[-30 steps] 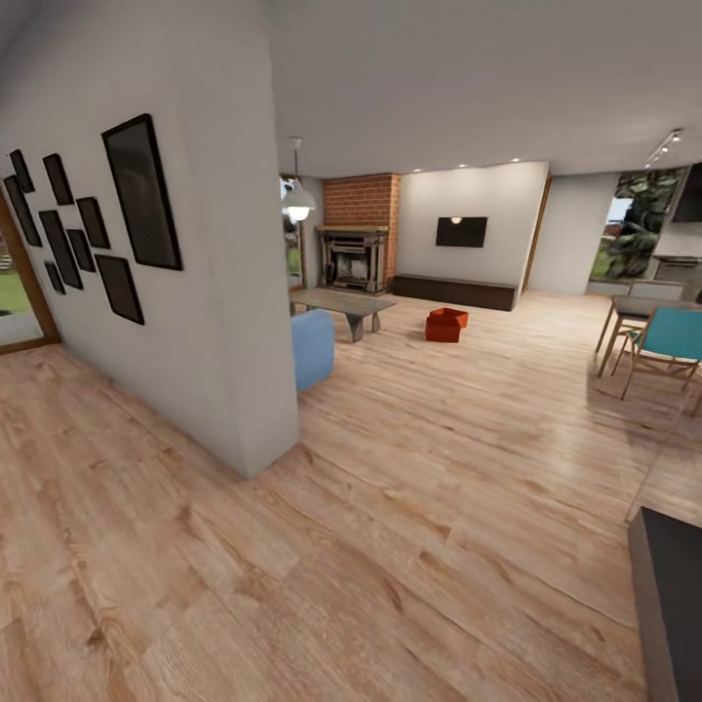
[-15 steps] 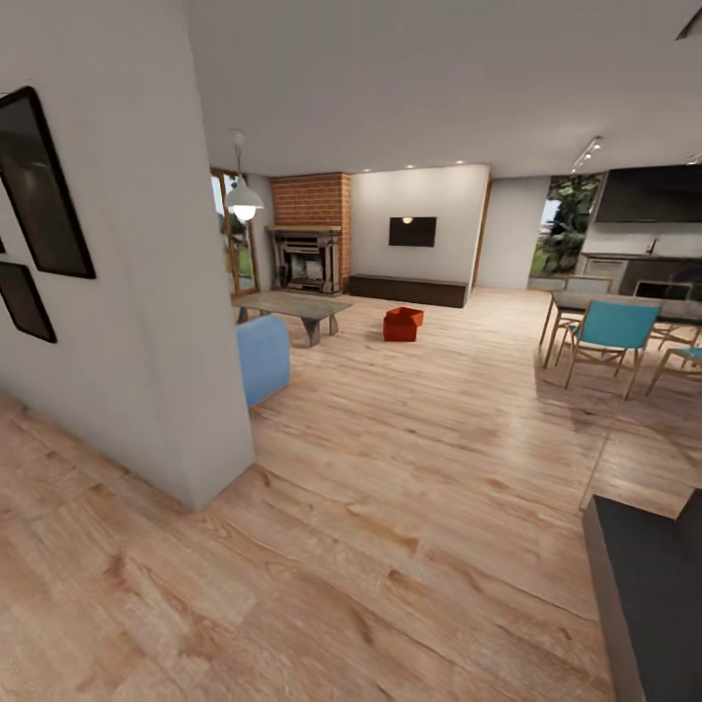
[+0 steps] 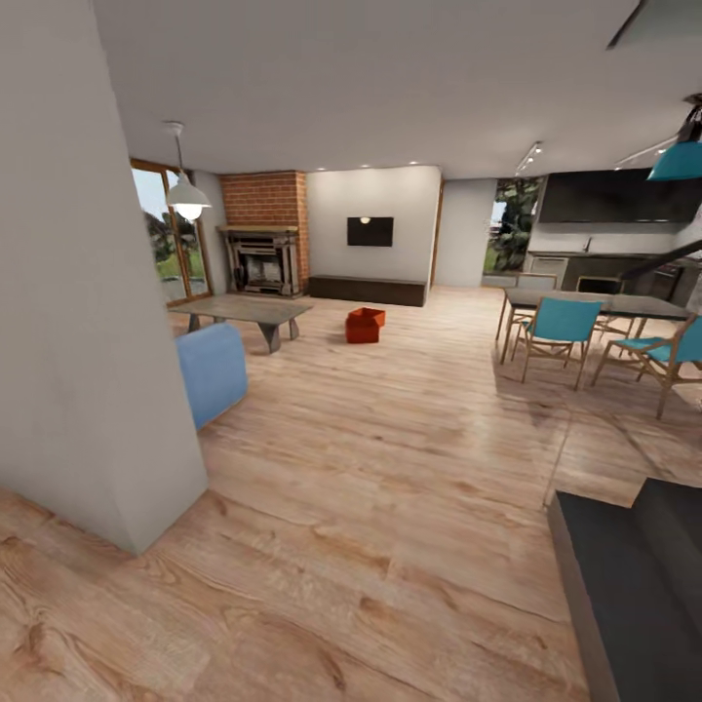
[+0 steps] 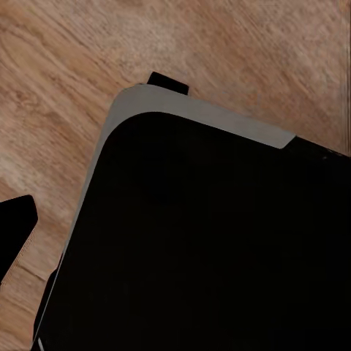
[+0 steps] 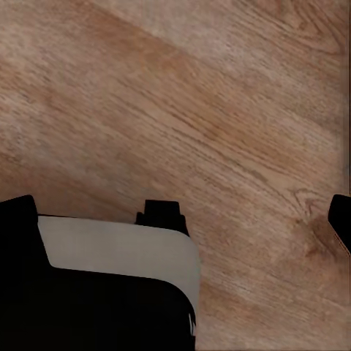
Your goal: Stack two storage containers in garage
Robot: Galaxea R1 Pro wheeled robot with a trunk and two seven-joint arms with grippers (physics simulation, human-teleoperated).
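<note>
Pale wood-plank floor (image 5: 219, 110) is passing beneath a black, grey-edged robot body part (image 5: 110, 292); dark fingertips (image 5: 341, 219) are showing at the edges.

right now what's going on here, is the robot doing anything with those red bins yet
Not yet. The robot is out on the pale wood floor, beside a white wall corner, looking into the living room. The two storage containers sit together on the floor far ahead, in front of the long dark cabinet and right of the low coffee table. Nothing is being held: both wrist views look down at bare planks and part of the robot's own dark body. A dining table with teal chairs stands to the right.
</note>
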